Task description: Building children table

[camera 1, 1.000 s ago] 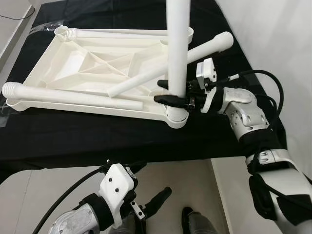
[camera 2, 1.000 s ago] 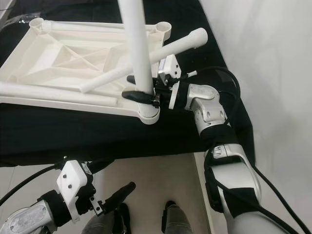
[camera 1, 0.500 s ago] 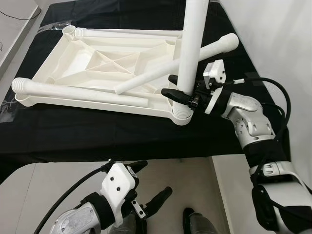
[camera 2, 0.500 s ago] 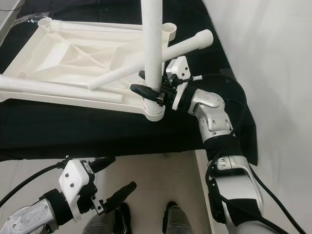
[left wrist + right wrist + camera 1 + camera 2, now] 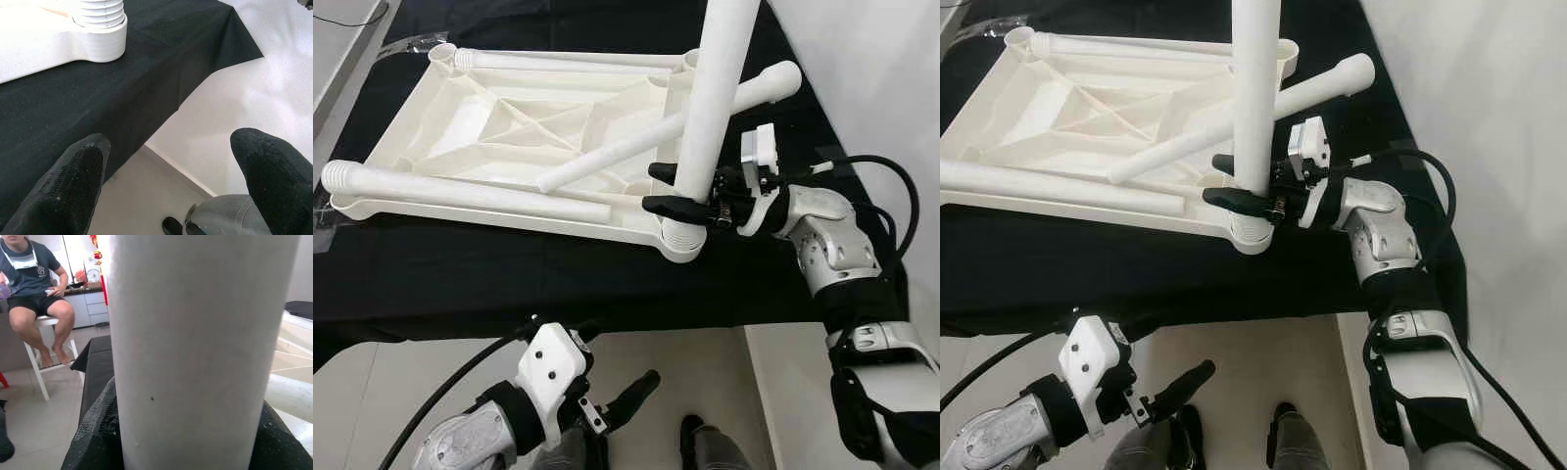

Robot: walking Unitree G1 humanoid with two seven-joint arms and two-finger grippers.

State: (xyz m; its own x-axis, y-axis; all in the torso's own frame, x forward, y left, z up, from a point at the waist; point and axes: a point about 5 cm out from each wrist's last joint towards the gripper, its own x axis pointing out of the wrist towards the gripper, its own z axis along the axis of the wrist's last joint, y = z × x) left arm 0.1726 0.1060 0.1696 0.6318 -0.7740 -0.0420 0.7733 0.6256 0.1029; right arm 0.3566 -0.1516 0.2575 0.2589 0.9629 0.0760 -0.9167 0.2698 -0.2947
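Note:
An upturned white plastic tabletop [image 5: 509,147] lies on a black-covered table. A white leg [image 5: 713,108] stands upright in the near right corner socket [image 5: 680,238], leaning slightly. My right gripper [image 5: 674,188] is shut on this leg just above its threaded base, one finger on each side. In the right wrist view the upright leg [image 5: 195,347] sits between the black fingers [image 5: 95,440]. Three loose legs lie on the tabletop: one along the front [image 5: 460,191], one along the back [image 5: 568,61], one slanting [image 5: 705,113]. My left gripper [image 5: 607,387] hangs open below the table edge.
The black cloth [image 5: 460,274] drapes over the table's front edge, with pale floor below. A white wall [image 5: 881,78] is close on the right. In the right wrist view a person [image 5: 34,289] sits on a white stool some way beyond the table.
The camera shifted slightly. The upright leg leans a little more to the right at the top, with my right gripper still shut on it. The left arm stayed put.

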